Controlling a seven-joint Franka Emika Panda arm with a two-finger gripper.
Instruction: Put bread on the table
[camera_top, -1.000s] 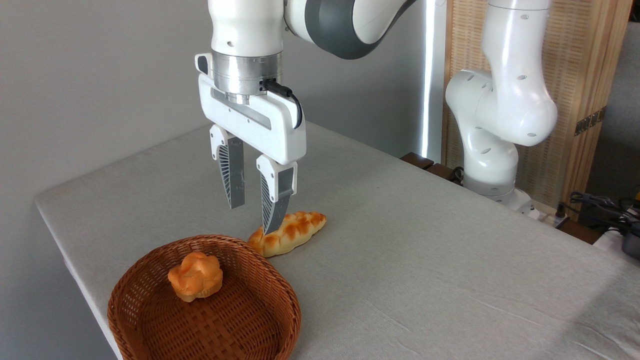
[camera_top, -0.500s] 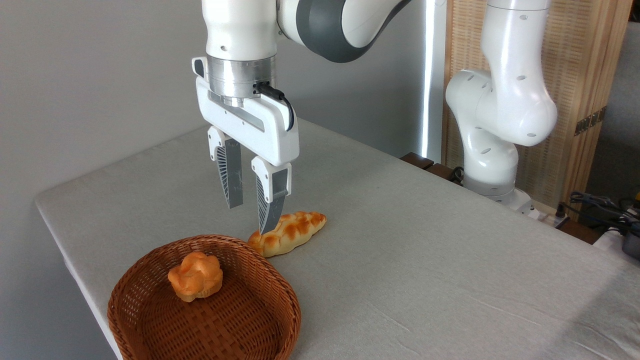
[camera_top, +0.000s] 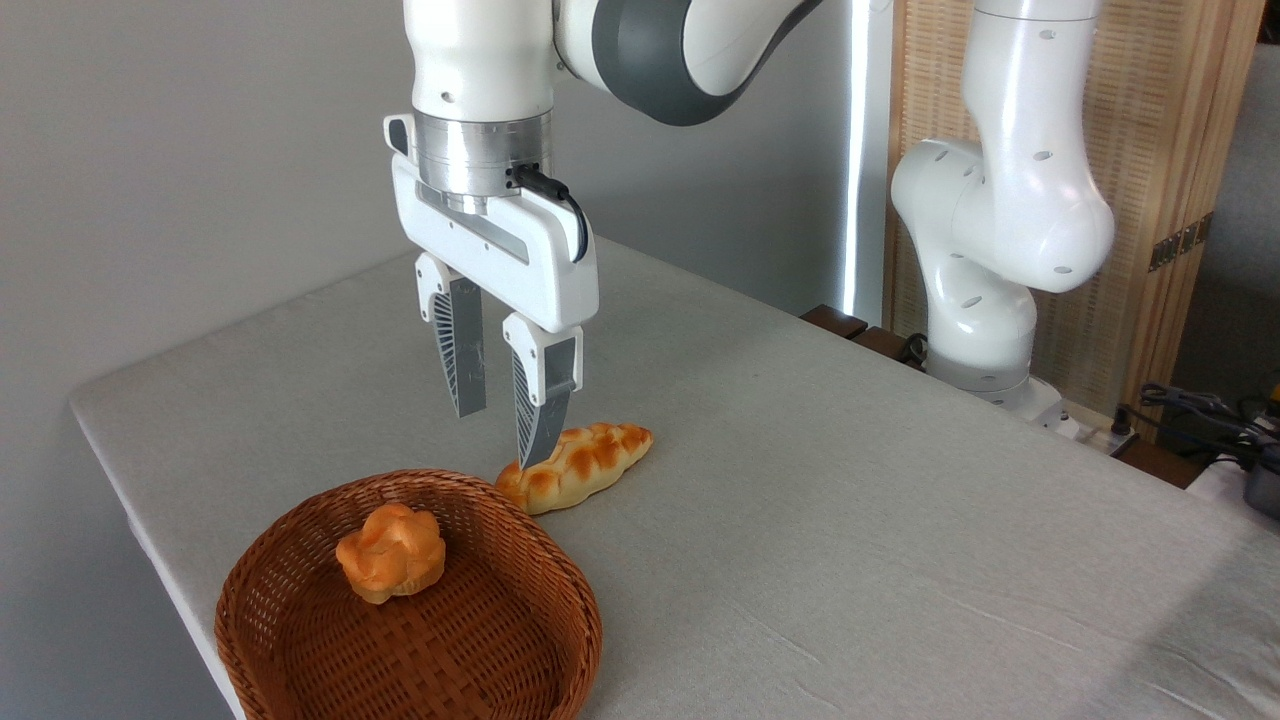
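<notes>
A small round bun (camera_top: 391, 552), the bread. Lumpy like a flower, shiny, orange and gold. Sitting inside a round brown basket (camera_top: 300, 660), near the back and a bit to the left. Not yet out on the table (camera_top: 850, 500).

Basket woven from thin brown strips, with low sides. Resting on the table near the front left edge. Nothing else inside it but the bun.

Just behind the basket, on the right, a long twisted loaf (camera_top: 585, 462). Golden, thin at both ends. Lying flat on the table, with its near end just beside the basket rim. Hard to tell if touching the rim or not.

Up above, the gripper (camera_top: 497, 432). White body, two grey pointed fingers hanging straight down. A clear gap between the two fingers, so held fully apart. Nothing held between them, only air. Hanging over the table behind the basket, higher than the bun and well apart from it. Tip of the right finger in front of the loaf's near end in the picture. Cannot tell if touching the loaf or above it.

Above the gripper, a silver ring, a black cable and the big white and grey arm (camera_top: 640, 40). On the right, the white base of the arm (camera_top: 985, 280), standing past the far side of the table. Table covered in a pale grey cloth, with a round corner on the left.
</notes>
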